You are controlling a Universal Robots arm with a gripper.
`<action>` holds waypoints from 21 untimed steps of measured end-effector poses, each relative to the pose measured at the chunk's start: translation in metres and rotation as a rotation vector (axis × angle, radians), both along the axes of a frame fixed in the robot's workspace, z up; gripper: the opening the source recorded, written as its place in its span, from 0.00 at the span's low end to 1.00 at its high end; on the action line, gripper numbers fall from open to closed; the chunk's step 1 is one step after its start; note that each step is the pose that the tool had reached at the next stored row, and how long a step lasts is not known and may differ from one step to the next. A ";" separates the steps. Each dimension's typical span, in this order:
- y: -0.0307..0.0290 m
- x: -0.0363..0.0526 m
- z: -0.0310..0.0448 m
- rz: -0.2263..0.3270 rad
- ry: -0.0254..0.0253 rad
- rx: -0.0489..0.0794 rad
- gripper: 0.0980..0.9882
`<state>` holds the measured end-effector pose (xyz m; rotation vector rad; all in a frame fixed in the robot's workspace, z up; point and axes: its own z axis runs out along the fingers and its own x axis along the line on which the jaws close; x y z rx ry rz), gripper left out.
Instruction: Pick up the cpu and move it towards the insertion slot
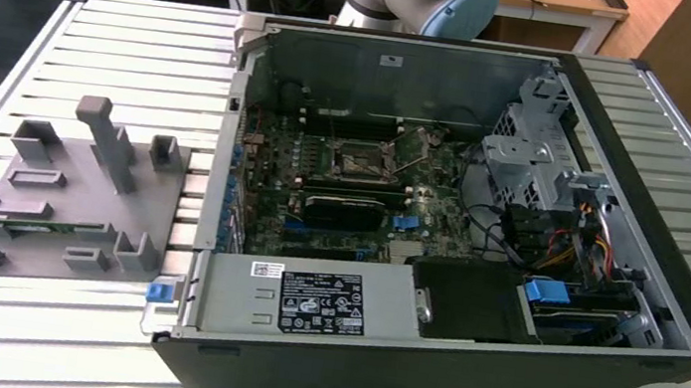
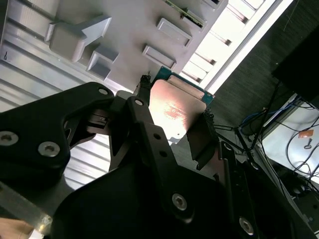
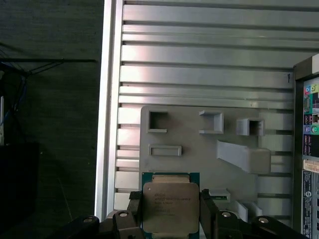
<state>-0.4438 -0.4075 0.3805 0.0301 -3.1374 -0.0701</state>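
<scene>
Pincer [image 3: 171, 215] clenched on cpu [image 3: 170, 198], lid print illegible, grey fixture [image 3: 194, 149] beyond

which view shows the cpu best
The first wrist view: the flat square silver-topped cpu faces the camera squarely, black jaws pressed on two opposite edges. The second wrist view shows the cpu tilted and washed by glare. The exterior view takes in the grey fixture and open computer case.

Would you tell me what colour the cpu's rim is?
Teal-green around the cpu's silver top, seen best in the first wrist view.
</scene>
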 end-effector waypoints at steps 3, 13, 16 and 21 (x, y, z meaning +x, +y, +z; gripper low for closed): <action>0.0000 0.0000 0.0014 0.000 0.0001 0.000 0.50; 0.0000 0.0000 0.0061 0.000 0.0000 0.000 0.50; 0.0000 0.0000 0.0075 0.000 0.0001 0.000 0.50; 0.0000 0.0000 0.0111 0.000 0.0000 0.000 0.50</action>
